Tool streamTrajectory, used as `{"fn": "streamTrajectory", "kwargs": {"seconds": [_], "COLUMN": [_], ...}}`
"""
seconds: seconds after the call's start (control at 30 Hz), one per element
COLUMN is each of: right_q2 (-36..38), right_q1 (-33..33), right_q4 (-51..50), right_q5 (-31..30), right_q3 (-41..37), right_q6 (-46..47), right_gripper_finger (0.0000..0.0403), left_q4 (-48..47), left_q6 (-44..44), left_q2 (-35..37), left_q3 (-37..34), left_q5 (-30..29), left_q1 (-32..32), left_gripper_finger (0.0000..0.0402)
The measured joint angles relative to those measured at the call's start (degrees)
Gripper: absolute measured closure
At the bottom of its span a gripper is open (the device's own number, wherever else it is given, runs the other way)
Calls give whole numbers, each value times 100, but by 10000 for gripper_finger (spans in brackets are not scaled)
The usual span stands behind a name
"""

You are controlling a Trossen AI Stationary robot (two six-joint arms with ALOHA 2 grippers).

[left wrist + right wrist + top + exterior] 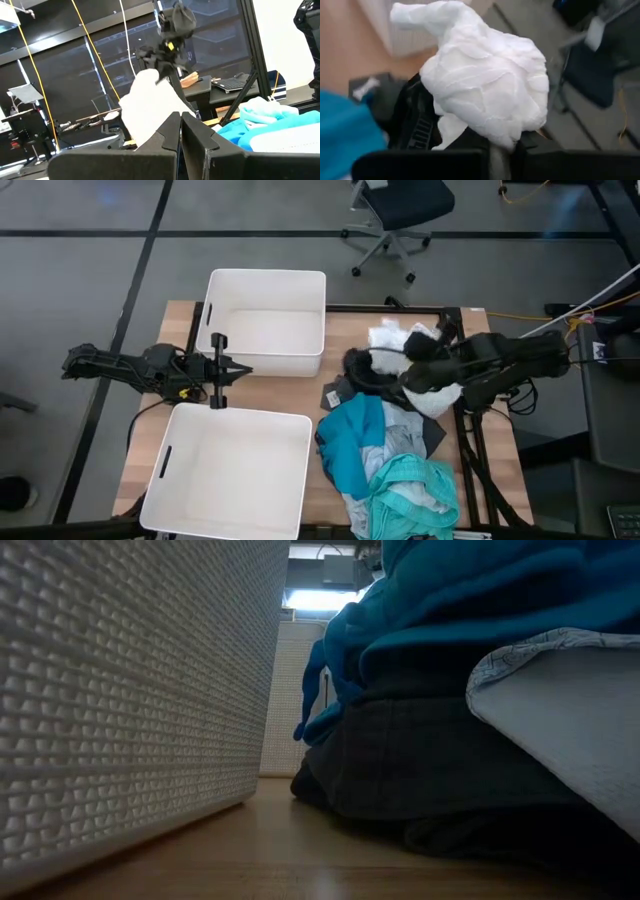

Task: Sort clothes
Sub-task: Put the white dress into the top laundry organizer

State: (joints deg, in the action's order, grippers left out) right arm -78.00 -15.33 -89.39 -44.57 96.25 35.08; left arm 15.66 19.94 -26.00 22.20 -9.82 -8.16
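Note:
The clothes lie heaped on the table's right half: teal (355,445), pale teal (410,495), grey (405,435), black (362,375) and white (388,337) pieces. My right gripper (495,150) is raised above the heap, shut on a crumpled white garment (485,85). That garment also shows under the arm (440,398) and hanging (150,105) in the left wrist view. My left gripper (225,370) waits between the two bins, its fingers (172,131) together on nothing. My right gripper pinches a bunched part of the white garment (497,137) between its two fingers; how many layers, I cannot tell. The fingers slant downward from the table's right side. The garment hangs in a loose bundle below them (157,80), lifted clear of the heap.
Two white plastic bins stand on the left half, one at the far edge (265,280) and one at the near edge (235,420), with a bare strip of wood between them. A dark frame rail (470,450) runs along the table's right side. An office chair (400,210) stands beyond.

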Motion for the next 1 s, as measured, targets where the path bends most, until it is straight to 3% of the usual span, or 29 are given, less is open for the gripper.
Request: {"fn": "streamTrajectory", "kwargs": {"seconds": [0.3, 0.5, 0.8, 1.0], "right_q2": [0, -2, -124, -423], "right_q1": [0, 150, 1172, 1880], "right_q4": [2101, 4211, 6414, 8137], "right_q5": [-937, -956, 449, 1879], "right_q3": [472, 470, 470, 470], "right_q6": [-2327, -4238, -5951, -6714], "right_gripper_finger": [369, 368, 367, 367], "left_q4": [-2, -2, 0, 0], "left_q6": [0, 0, 1, 50], "left_q2": [2, 1, 2, 0], "left_q3": [-2, -2, -2, -2], "left_q5": [0, 0, 0, 0], "left_q1": [2, 2, 1, 0], "left_gripper_finger": [396, 396, 396, 396]}}
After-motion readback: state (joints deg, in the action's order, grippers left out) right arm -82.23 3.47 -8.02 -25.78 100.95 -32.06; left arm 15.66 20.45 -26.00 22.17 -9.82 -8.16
